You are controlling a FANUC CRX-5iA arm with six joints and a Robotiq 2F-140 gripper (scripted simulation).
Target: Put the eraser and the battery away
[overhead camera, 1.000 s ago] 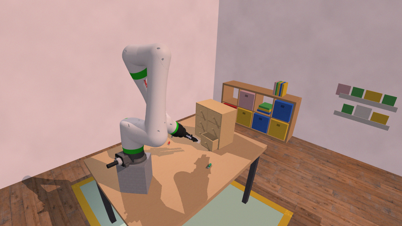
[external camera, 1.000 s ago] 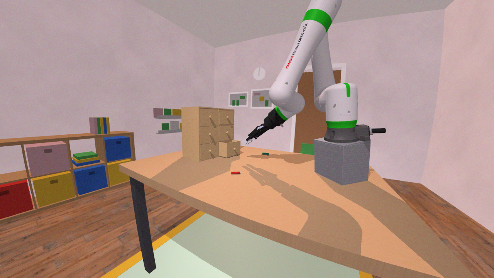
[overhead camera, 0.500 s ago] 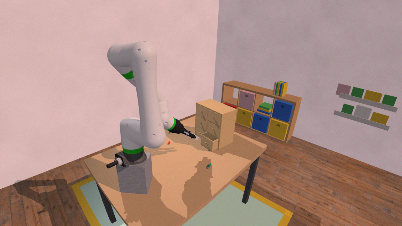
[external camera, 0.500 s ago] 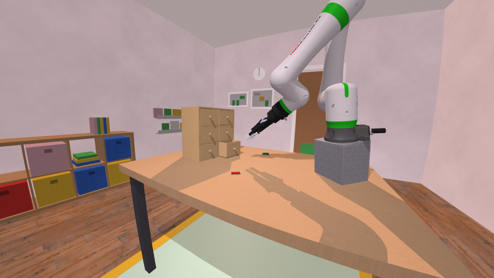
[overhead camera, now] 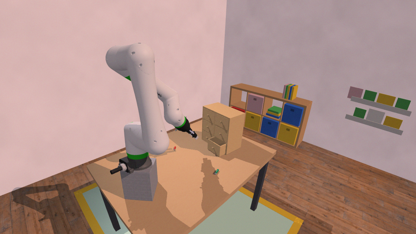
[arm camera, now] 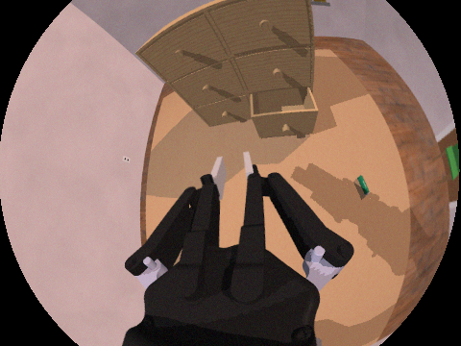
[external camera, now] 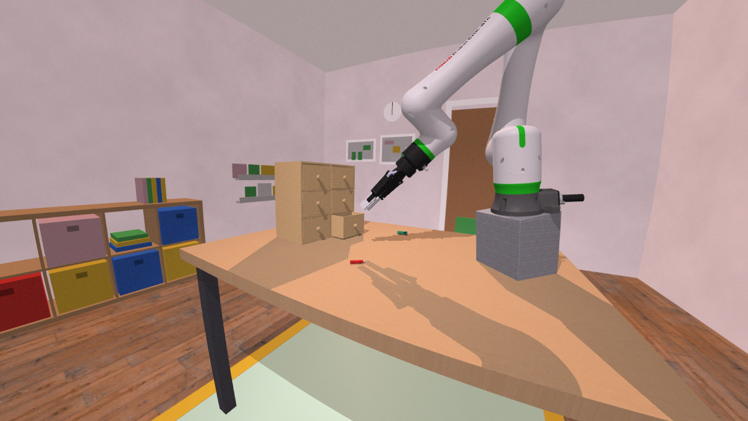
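Note:
The small wooden chest (overhead camera: 228, 128) stands at the far side of the table, with three rows of two drawers. Its bottom right drawer (overhead camera: 217, 144) is pulled part way out; the others sit flush. It also shows in the exterior view (external camera: 347, 224) and the wrist view (arm camera: 283, 111). My gripper (overhead camera: 194, 135) hangs in the air in front of the chest, above and back from the open drawer, nearly shut with a narrow gap and nothing between the fingers. A small green cylinder with a pale end (overhead camera: 216, 171), which looks like the AA battery, lies on the table. A small red piece (overhead camera: 174, 148) lies well away from my base.
My grey base block (overhead camera: 139, 181) stands at the table's near left. A shelf unit with coloured boxes (overhead camera: 268, 114) stands on the floor behind the table.

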